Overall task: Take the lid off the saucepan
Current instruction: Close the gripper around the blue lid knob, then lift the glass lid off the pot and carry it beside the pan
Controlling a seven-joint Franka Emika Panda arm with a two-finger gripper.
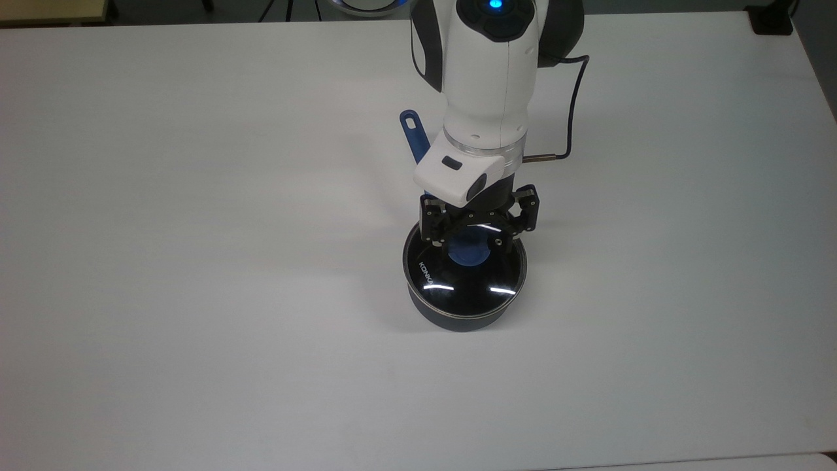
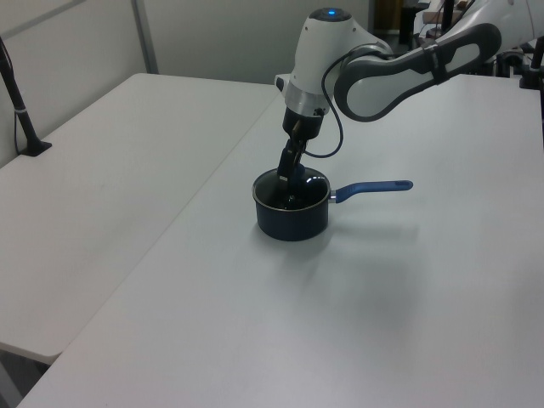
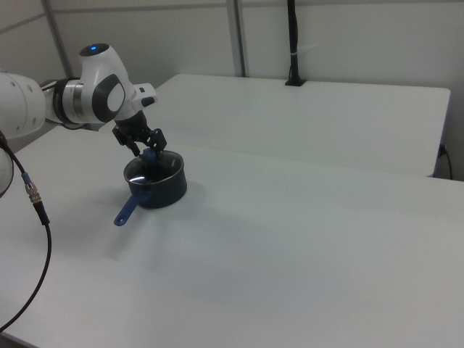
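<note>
White and bare apart from the cookware, the bench (image 1: 196,261) carries the saucepan (image 1: 463,317) a little toward the top view's right of its middle, well away from every edge. In the top view the saucepan's blue handle (image 1: 413,135) runs up toward the far edge of the bench, partly behind the white arm (image 1: 489,78); in the left view the handle (image 2: 374,187) points to the left view's right, and in the right view it (image 3: 129,209) points down to the right view's left. The lid (image 1: 465,275) sits flat on the saucepan, closing it, its white lettering toward the top view's left and the steam vent just to the right of the blue knob (image 1: 469,252). The pincer (image 1: 472,243) is down at the lid with its fingers spread, one on either side of the knob, and I cannot tell whether they touch it. A dark cable (image 1: 570,111) loops off the arm toward the top view's right. A second pale table (image 2: 102,170) adjoins the bench at the left view's left.
</note>
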